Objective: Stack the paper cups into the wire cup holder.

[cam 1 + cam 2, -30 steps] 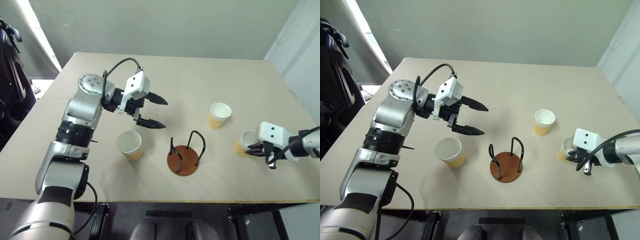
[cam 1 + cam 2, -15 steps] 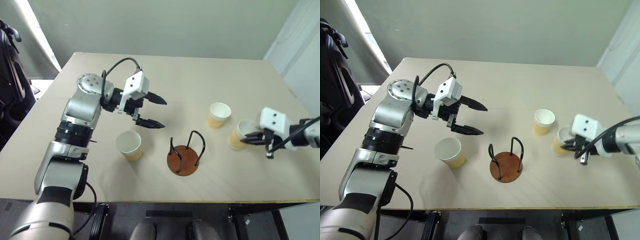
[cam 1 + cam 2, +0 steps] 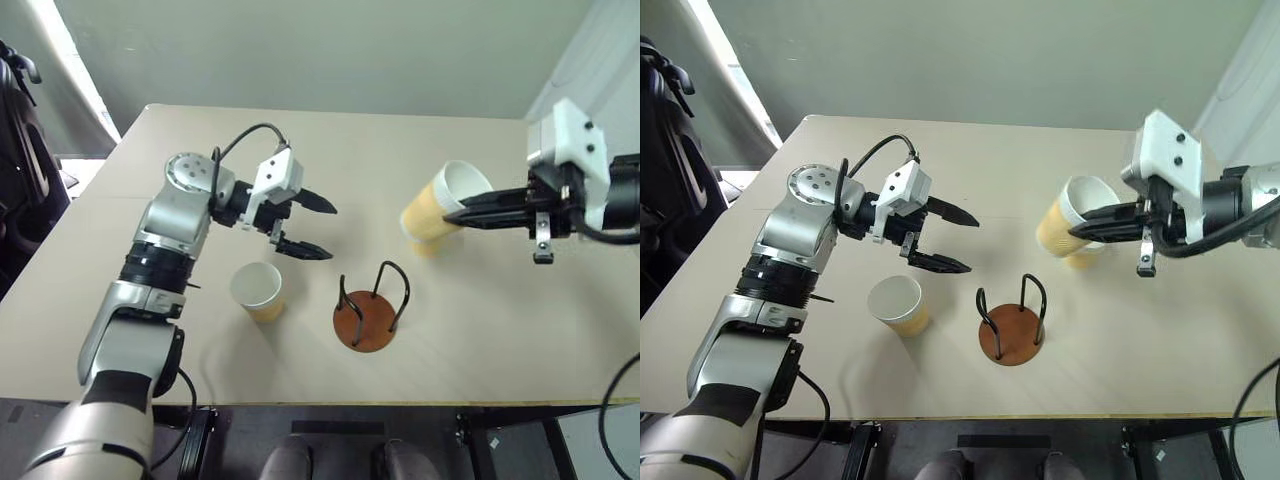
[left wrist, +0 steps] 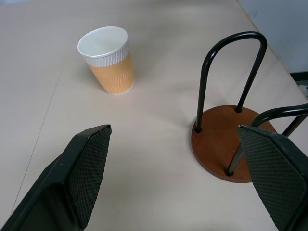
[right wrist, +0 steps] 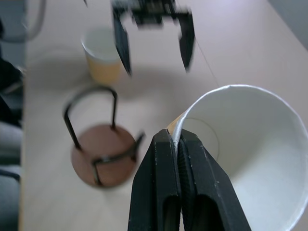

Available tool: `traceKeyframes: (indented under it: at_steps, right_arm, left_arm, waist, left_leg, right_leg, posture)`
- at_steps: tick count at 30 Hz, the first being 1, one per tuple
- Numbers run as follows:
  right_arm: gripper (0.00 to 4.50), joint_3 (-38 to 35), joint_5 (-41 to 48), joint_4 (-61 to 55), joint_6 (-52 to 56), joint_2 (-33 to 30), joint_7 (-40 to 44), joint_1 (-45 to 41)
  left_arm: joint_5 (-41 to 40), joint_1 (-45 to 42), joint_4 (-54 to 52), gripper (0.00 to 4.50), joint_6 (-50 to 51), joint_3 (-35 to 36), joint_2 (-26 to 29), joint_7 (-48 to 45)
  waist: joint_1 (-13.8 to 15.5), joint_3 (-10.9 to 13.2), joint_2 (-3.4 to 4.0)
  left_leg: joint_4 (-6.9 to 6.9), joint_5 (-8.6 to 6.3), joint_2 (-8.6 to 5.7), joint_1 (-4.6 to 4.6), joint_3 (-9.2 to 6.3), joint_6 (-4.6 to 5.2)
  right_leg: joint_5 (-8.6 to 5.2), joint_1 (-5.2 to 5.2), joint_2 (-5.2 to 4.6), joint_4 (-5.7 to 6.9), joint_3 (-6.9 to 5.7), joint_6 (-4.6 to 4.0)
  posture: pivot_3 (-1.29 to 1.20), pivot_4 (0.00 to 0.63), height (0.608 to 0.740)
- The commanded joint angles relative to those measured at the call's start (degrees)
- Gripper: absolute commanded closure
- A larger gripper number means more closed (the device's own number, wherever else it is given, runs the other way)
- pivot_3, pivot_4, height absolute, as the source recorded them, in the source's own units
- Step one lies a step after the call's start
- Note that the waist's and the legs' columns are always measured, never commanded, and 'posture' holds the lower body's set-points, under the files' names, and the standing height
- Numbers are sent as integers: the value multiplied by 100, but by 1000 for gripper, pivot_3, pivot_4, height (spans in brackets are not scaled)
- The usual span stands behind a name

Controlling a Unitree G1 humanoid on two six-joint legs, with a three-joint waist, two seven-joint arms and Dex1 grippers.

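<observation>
The wire cup holder (image 3: 368, 312) stands nearest on the pale worktop (image 3: 480, 330), a round reddish-brown disc with two black wire loops rising from it, nothing inside. Just to its left a paper cup (image 3: 259, 290) stands upright, tan outside, white inside with a rolled white rim. Beyond that cup the left gripper (image 3: 313, 228) hovers above the worktop with its two black fingers spread wide, holding nothing. To the right and a little farther, the right gripper (image 3: 471, 214) is pinched tight on the rim of a second paper cup (image 3: 435, 206), one finger inside and one outside, so the cup hangs tilted in the air with its mouth turned toward the gripper. Directly behind and under it, a third paper cup (image 3: 1085, 257) stands on the worktop, mostly hidden.

A second ago the held cup was down on the worktop at the near right edge; it has since been lifted and carried left. The left gripper has kept its place.
</observation>
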Motion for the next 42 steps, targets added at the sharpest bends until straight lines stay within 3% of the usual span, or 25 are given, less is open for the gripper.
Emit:
traceKeyframes:
  at_steps: [1, 9, 23, 35, 42]
  right_arm:
    - [4466, -185, 609, -109, 475, 157, -191, -357]
    - [4466, -308, 1670, -264, 1232, 582, -737, -476]
    - [4466, 72, 1479, -415, 762, 369, -702, 84]
    - [4466, 781, 773, -489, 51, 405, -432, 293]
    - [4466, 1287, 279, -422, -308, 547, -227, 175]
  left_arm:
    - [-11, -220, 6, 0, -134, 57, -3, -103]
    - [-347, -310, -123, 0, 92, -39, 258, -375]
    - [-2760, -435, -1632, 0, 1424, -1359, 2389, -376]
    - [-2772, -429, -1869, 0, 1305, -1499, 2569, -376]
    - [-2616, -127, -2161, 0, 1517, -968, 2605, -376]
  waist:
    - [-1, 0, 0]
    - [-8, 0, 0]
    - [-60, 0, 1]
    - [-112, 0, 1]
    - [-137, 1, 1]
  left_leg:
    - [-1, 0, 1, 0, 0, 0]
    - [-13, 1, 0, 0, 2, -1]
    - [-36, 2, 4, -3, 4, -4]
    - [-35, 2, 6, -3, 0, -4]
    - [-35, 2, 6, -3, 0, -3]
  right_leg:
    - [0, -1, -1, 0, 1, 0]
    - [-3, -10, 0, -2, -2, -3]
    - [-6, -24, -2, -7, 2, -10]
    - [-7, -24, -3, -4, 11, -13]
    - [-7, -24, -3, -3, 11, -13]
  posture:
    - [0, 150, 740]
    - [0, 150, 740]
    - [0, 150, 740]
    - [0, 150, 740]
    - [0, 150, 740]
